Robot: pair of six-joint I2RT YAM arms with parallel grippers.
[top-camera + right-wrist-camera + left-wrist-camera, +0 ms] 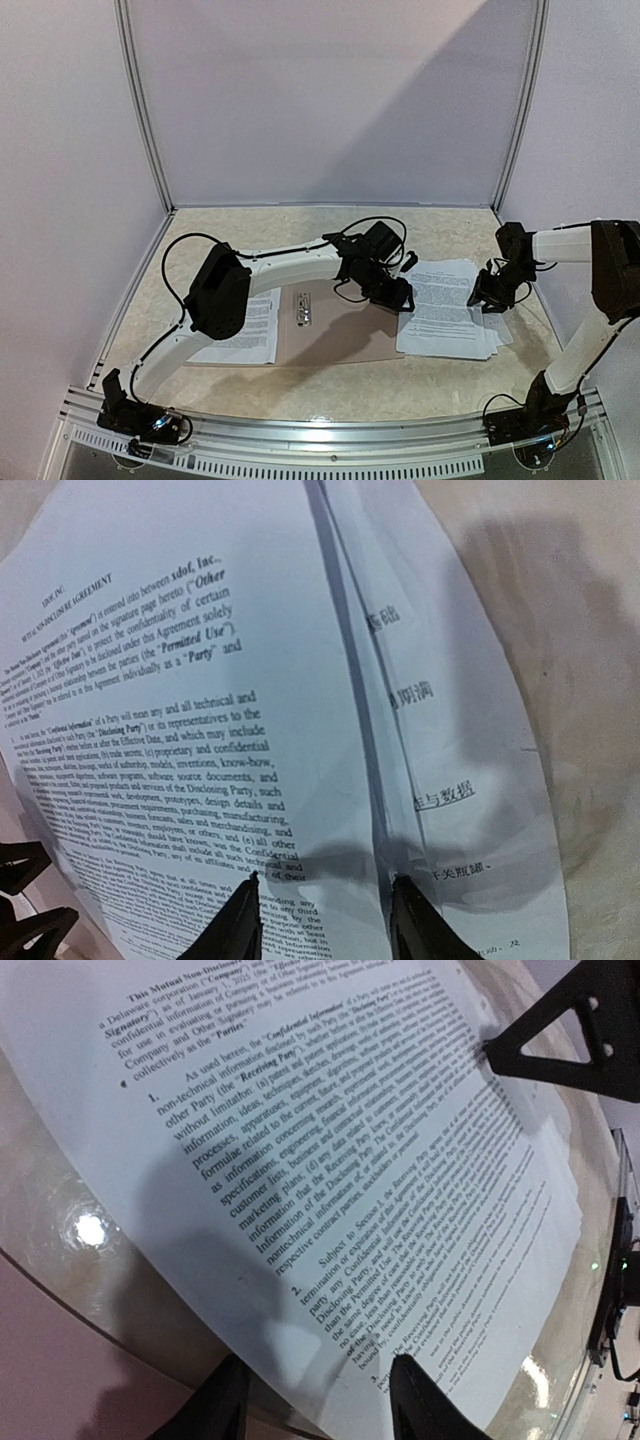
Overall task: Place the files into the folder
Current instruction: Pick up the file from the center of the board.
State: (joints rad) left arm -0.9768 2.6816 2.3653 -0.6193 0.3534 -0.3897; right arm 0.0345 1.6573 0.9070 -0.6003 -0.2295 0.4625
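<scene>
The files are a stack of white printed sheets (445, 310) lying on the table to the right of the folder. The brown folder (345, 338) lies open and flat at the centre, with its metal clip (304, 308) showing. One more printed sheet (245, 330) lies on the folder's left part. My left gripper (400, 297) is open over the stack's left edge, its fingers (430, 1400) straddling the top sheet (330, 1160). My right gripper (492, 293) is open over the stack's right edge, its fingers (235, 925) low over the fanned sheets (200, 730).
The table top (300, 230) is beige and walled by white panels at the back and both sides. A metal rail (330, 425) runs along the near edge by the arm bases. The right gripper's dark fingers (560, 1040) show across the sheet in the left wrist view.
</scene>
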